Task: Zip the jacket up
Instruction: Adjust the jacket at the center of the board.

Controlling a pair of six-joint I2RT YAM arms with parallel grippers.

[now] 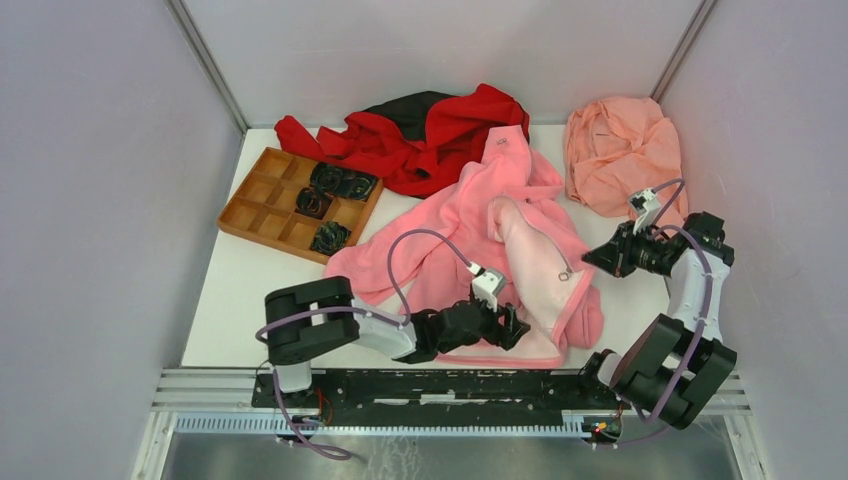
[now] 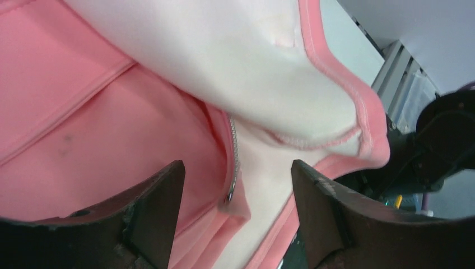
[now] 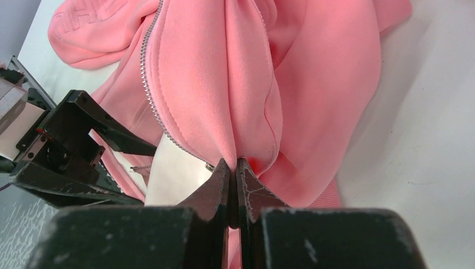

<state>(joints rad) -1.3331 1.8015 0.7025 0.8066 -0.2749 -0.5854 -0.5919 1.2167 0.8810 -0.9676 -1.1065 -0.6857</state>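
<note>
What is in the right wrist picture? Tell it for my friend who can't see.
The right fingers are shut, pinching a fold of the bright pink jacket. Silver zipper teeth run down the jacket's edge on the left, near the left arm's open black fingers, and white table shows on the right.

Matt, fuzzy pink fleece jacket [image 1: 450,225], smoother pale cloth lining [image 2: 224,56], shiny metal zipper teeth [image 3: 145,73], wooden tray [image 1: 258,190], matt white table [image 1: 240,290]
</note>
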